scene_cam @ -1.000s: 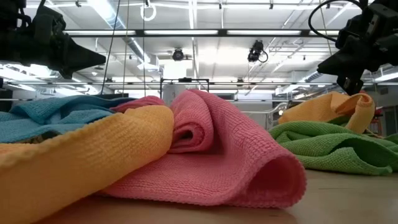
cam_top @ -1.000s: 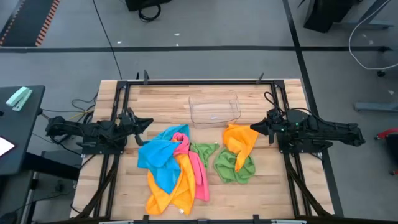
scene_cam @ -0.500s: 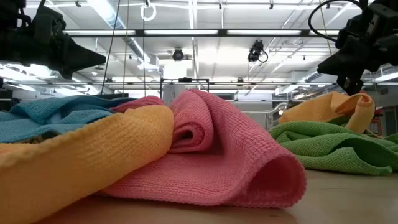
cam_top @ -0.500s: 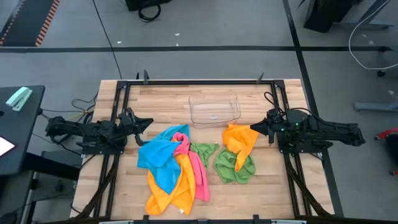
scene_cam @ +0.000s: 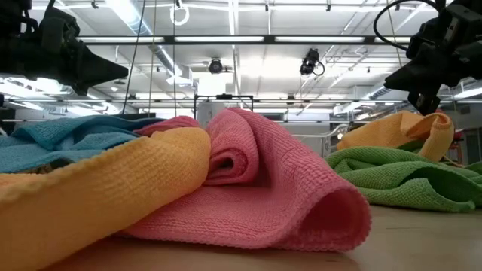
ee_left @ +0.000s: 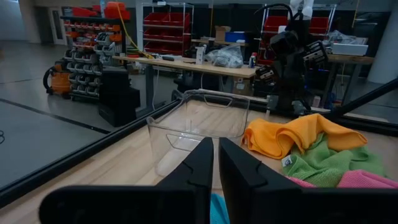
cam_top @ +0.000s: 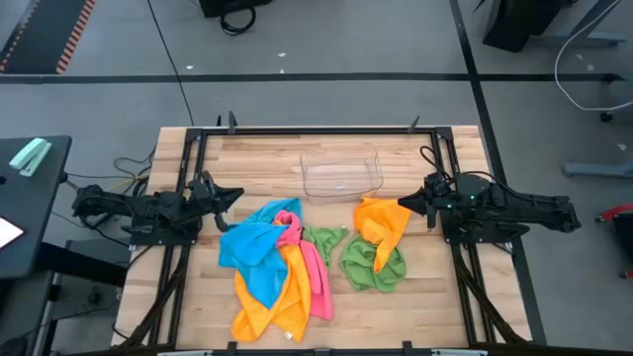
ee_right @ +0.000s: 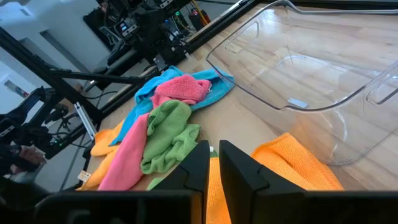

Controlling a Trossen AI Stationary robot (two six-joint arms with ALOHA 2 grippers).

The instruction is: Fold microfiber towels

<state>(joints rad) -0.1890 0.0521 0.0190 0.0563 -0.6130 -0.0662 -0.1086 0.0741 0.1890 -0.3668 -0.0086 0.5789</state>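
- Towels sit unfolded in two heaps on your pale wooden slatted table point(cam_top: 247, 158).
- Left heap: a crumpled blue microfiber towel point(cam_top: 249, 247) lies at the top, a long orange microfiber towel point(cam_top: 277, 297) runs down toward the near edge, and a pink microfiber towel point(cam_top: 313, 272) drapes over the orange one. All three touch and overlap.
- Low view of the same heap: the pink towel's rolled fold point(scene_cam: 271, 181) fills the middle, with orange point(scene_cam: 98, 188) in front on the left and blue point(scene_cam: 68, 139) behind.
- Right heap: a bunched green microfiber towel point(cam_top: 374, 265) lies with a second, smaller orange microfiber towel point(cam_top: 381, 220) on its upper part. A separate bunched green towel lies against the pink towel, in the left heap.
- Clear plastic rectangular tray point(cam_top: 341, 173) stands upright near the far edge, just beyond both heaps; it looks empty.
- Your left gripper point(cam_top: 235, 195) hovers at the table's left side, near the blue towel's upper edge. Its wrist view shows both dark fingers point(ee_left: 200, 163) drawn nearly together with only a thin slit between them, and nothing in them.
- Your right gripper point(cam_top: 404, 204) hovers at the right side, its tips over the edge of the smaller orange towel. Its fingers point(ee_right: 198, 163) are likewise almost closed on a thin slit, with no cloth pinched; orange fabric point(ee_right: 292, 171) lies just below.
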